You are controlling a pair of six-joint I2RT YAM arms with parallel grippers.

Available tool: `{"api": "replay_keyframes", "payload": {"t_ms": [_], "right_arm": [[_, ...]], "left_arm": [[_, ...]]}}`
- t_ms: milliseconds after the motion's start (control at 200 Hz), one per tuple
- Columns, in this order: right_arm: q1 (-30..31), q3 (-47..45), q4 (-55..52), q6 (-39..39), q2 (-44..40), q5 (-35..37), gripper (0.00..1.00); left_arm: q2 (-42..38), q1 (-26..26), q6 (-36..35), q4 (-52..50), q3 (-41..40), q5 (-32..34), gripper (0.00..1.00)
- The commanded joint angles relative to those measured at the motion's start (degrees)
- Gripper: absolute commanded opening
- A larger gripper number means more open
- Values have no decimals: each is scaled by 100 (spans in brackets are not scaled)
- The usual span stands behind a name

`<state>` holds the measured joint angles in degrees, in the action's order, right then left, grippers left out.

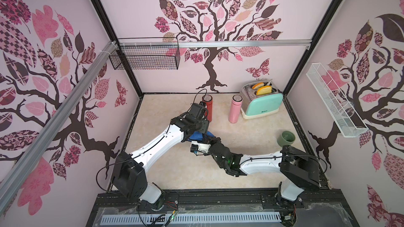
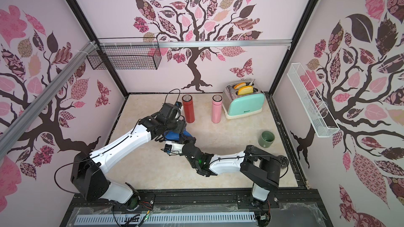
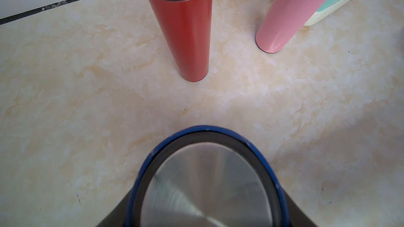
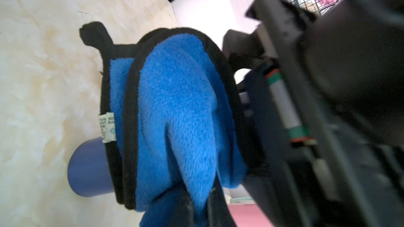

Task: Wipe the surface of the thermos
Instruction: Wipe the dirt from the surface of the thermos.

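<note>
Over the blue thermos [image 4: 89, 171], right fingers [image 4: 185, 211] pinch a draped blue cloth [image 4: 175, 105].

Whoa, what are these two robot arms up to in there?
They are cleaning a blue thermos that stands on the table. The left gripper grips it near its top. The right gripper, shut on a blue cloth, holds the cloth against its side. A red thermos, a pink thermos, a toaster and a green cup stand apart, untouched.
</note>
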<state>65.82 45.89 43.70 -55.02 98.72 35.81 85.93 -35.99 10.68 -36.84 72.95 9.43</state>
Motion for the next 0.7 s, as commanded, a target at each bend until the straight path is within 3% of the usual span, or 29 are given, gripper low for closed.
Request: {"api": "replay_keyframes", "payload": {"t_ms": [0,230,555,695], "right_arm": [[-2,-138,125,526,445,-102,0],[-8,-112,181,757,979,-99,0],[-78,362,-235,213,-170,375,0],[-111,495,-296,188,-278,475,0]], "left_arm": [[-41,-22,42,-252,-133,-209,0],[-7,-29,1,-253,-107,-214,0],[-6,-22,-12,-250,-175,-231,0],[-55,-22,3,-248,-221,-249,0]]}}
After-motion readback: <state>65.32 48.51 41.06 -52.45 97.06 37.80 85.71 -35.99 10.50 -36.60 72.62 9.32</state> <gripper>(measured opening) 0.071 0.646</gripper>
